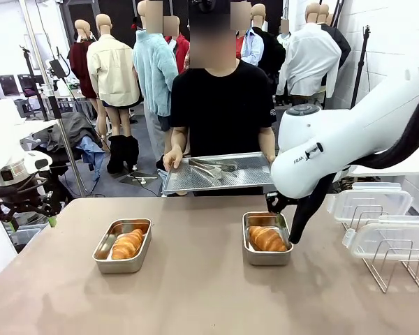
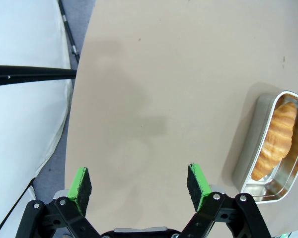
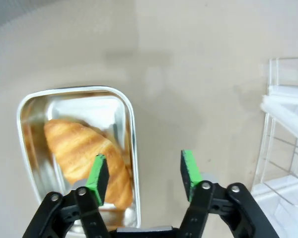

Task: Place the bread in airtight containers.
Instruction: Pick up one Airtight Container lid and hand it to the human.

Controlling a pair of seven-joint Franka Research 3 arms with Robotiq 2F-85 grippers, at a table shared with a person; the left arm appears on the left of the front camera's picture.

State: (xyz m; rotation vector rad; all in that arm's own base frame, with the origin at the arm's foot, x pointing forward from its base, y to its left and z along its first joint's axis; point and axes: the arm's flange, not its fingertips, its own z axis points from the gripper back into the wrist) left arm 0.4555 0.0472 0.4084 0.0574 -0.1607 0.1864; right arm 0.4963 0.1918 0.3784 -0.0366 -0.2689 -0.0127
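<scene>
We see bright, even light coming from above in all three views. On the surface (image 1: 195,293) the shadows are soft and pale, and they get darker only close around each container (image 1: 123,266). In the right wrist view the steel inside the container shines with white glare. Both wrist views bend straight lines near the edges. The front view is washed out at its top left.

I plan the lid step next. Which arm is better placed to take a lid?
Right: the right gripper, open, hangs at the right tin, close to the lids on the rack. The left gripper is by the table's far left edge.
</scene>
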